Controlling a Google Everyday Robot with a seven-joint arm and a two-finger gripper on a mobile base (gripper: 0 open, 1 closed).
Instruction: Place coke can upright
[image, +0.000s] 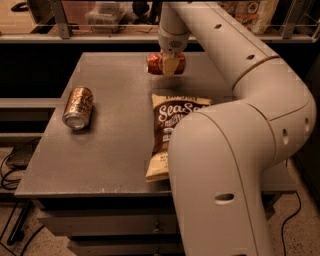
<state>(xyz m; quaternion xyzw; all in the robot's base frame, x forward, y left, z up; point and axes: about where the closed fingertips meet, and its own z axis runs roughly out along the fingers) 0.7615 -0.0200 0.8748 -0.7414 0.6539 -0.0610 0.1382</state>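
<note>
The white arm (250, 95) bends forward; its downward pincer (170, 64), over the far counter (110, 135), clamps the red aluminium coke can (155, 64).
</note>
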